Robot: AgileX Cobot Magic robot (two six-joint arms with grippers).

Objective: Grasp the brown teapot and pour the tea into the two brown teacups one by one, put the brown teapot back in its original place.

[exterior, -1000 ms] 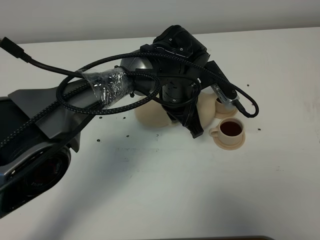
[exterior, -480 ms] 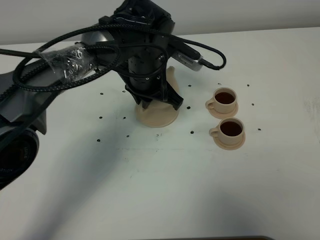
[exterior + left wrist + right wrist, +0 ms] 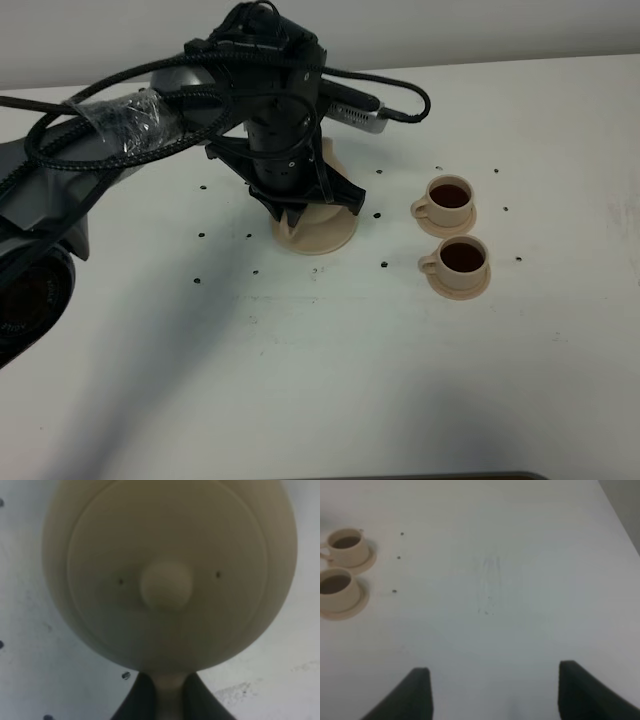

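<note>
The brown teapot [image 3: 167, 555] fills the left wrist view from above, lid knob in the middle. Its loop handle [image 3: 169, 702] is pinched between the dark fingers of my left gripper [image 3: 169, 692], which is shut on it. In the exterior high view the left gripper [image 3: 300, 200] hangs over the wide saucer [image 3: 325, 235], the original place. It hides most of the teapot [image 3: 330, 155]; whether the pot rests on the saucer I cannot tell. The two brown teacups [image 3: 450, 196] [image 3: 462, 258] stand on small saucers to the right, both holding dark tea. My right gripper [image 3: 495, 692] is open over bare table.
Small dark specks [image 3: 384, 264] dot the white table [image 3: 300, 380] around the saucers. The left arm's cables [image 3: 150, 130] loop above the table's left half. The right wrist view also shows both teacups [image 3: 347, 545] [image 3: 337, 587] far from the right gripper.
The left arm has swung left with the teapot, away from the teacups, and now hangs over the wide saucer. Both cups have come into full view.
</note>
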